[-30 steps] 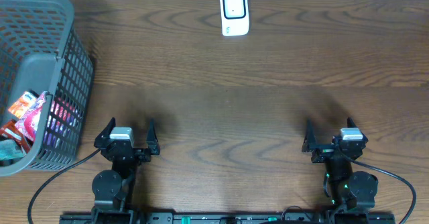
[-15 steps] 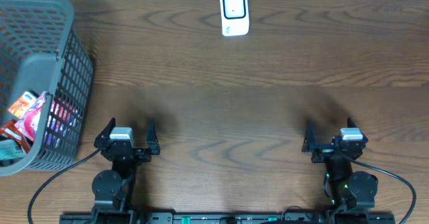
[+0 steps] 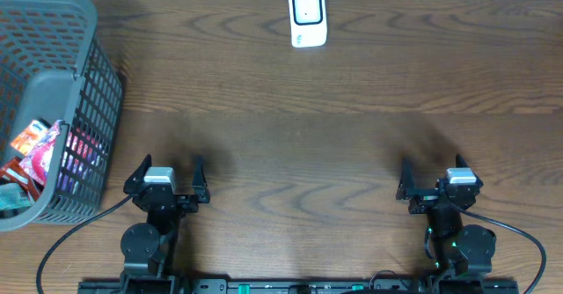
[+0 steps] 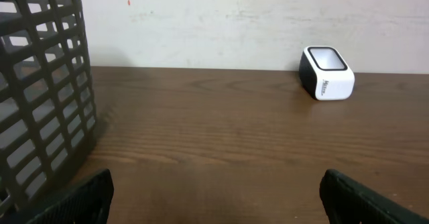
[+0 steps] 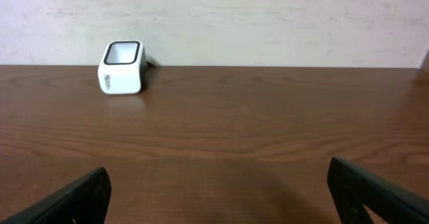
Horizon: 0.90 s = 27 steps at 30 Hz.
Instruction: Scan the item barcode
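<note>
— At the left edge, what's in the basket (image 3: 84,100)?
— Colourful packets (image 3: 37,146), half hidden by mesh, cut off by the frame; barcode too small to see.
— Scanner (image 3: 308,17)?
— White, at the table's (image 3: 352,135) far edge, well apart from both arms.
— Grippers?
— Both splayed wide, holding nothing: left gripper (image 3: 169,171), right gripper (image 3: 435,184), near the front edge.

A dark brown wooden table (image 3: 352,144) with wavy grain runs back to a plain off-white wall (image 4: 221,23), scuffed and faintly smudged, under soft, even indoor light.
</note>
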Available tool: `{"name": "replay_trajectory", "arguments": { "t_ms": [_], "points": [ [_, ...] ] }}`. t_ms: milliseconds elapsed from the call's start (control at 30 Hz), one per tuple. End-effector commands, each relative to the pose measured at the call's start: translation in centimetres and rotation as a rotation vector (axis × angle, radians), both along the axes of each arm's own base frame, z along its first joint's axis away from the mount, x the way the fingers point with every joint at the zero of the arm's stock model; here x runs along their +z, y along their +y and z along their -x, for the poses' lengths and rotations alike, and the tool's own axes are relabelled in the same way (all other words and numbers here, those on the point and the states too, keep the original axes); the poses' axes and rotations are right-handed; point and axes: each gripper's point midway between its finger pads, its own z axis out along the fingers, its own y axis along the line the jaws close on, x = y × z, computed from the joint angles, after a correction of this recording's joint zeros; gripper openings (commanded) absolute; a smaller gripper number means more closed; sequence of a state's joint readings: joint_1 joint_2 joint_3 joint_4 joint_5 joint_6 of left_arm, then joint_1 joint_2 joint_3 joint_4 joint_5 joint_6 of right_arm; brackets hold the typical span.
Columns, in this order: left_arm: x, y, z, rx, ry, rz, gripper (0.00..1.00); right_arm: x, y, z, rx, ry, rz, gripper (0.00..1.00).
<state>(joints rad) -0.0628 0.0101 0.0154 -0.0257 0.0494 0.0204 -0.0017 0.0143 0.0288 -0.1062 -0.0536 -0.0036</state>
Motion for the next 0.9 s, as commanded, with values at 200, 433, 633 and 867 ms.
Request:
{"name": "replay_trajectory", "arguments": {
  "t_ms": [200, 433, 633, 867],
  "points": [
    [-1.5, 0.2, 0.1, 0.011, 0.050, -0.011, 0.98, -0.2, 0.0, 0.0, 0.001, -0.003, -0.018, 0.99],
    [-1.4, -0.5, 0.1, -0.020, 0.050, 0.048, 0.98, -0.2, 0.0, 0.0, 0.001, -0.003, -0.018, 0.99],
    [-0.9, -1.2, 0.1, -0.050, 0.039, 0.160, 0.98, -0.2, 0.0, 0.0, 0.001, -0.003, -0.018, 0.99],
    [0.2, -4.7, 0.9, -0.260, 0.020, 0.204, 0.98, -0.2, 0.0, 0.0, 0.001, -0.003, -0.018, 0.99]
  ]
}}
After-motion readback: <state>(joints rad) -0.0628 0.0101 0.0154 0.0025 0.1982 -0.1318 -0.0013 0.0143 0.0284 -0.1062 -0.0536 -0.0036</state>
